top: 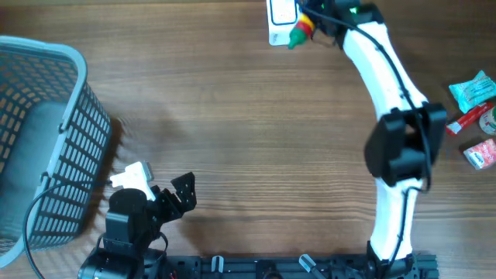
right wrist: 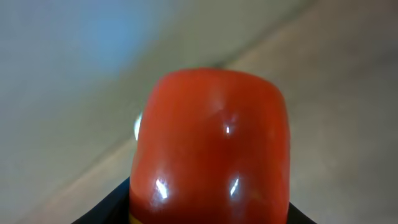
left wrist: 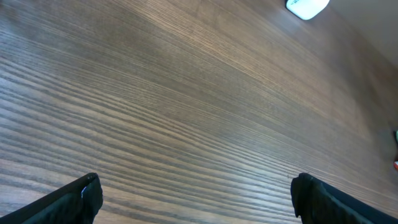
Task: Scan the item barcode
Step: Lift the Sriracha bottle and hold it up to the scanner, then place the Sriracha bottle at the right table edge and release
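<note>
The item is a red and yellow bottle with a green cap (top: 300,29), held at the table's far edge. My right gripper (top: 319,17) is shut on it, and the cap points at the white scanner (top: 280,18) just to its left. In the right wrist view the bottle's glossy red body (right wrist: 211,143) fills the frame between the dark jaws of the right gripper (right wrist: 210,214); no barcode shows. My left gripper (top: 160,186) rests near the front left, open and empty. In the left wrist view the left gripper (left wrist: 198,190) has only wood grain between its fingers, and the scanner (left wrist: 307,7) shows far off.
A blue-grey mesh basket (top: 74,132) stands at the left edge, close to the left arm. At the right edge lie a teal packet (top: 473,88), a red tube (top: 468,121) and a red-and-white packet (top: 480,153).
</note>
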You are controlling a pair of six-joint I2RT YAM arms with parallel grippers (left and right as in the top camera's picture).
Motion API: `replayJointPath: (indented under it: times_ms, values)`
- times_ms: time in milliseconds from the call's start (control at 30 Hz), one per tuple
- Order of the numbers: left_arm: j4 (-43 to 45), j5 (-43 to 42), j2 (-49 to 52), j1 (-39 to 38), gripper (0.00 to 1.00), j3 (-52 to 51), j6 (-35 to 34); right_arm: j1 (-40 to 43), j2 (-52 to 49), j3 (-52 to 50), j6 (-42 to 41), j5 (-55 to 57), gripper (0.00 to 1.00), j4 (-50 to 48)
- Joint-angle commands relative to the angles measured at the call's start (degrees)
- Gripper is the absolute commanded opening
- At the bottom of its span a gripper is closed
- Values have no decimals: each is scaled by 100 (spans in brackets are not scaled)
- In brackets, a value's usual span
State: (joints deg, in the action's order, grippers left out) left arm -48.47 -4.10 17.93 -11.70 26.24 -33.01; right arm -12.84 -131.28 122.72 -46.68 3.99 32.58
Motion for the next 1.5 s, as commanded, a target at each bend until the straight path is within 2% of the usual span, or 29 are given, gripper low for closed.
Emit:
replayJointPath:
  times_ms: [0,167,433,500,633,800,933,1133,1333,1367,1467]
  values:
    - [15,79,-37,-24,100,72,129,-68,-691,623,221,269,47,-553]
    - [15,79,-37,-24,100,72,129,-295,-914,623,153,520,51,-1458]
    - [15,79,-37,-24,100,72,129,-525,-1043,623,-26,662,51,-1543]
    - [15,79,-37,-24,100,72,129,-496,-1034,645,26,682,49,-1434]
    - [15,79,-37,-24,100,72,129,-282,-841,1250,498,1241,48,-24]
    - [15,79,-37,-24,100,72,129,522,-457,1502,616,2094,51,2192]
    - [15,79,-37,-24,100,72,129,1705,-457,1484,623,2194,50,3241]
    - [15,79,-37,-24,100,72,129,3423,-511,1384,1497,2041,49,3206]
    - [15,79,-37,-24,100,72,129,4271,-905,1268,1821,2026,51,3294]
    - [15,79,-37,-24,100,72,129,4345,-931,1268,1816,2026,54,3364]
    - [15,79,-37,-24,100,72,129,4507,-960,1272,1821,1978,74,3303]
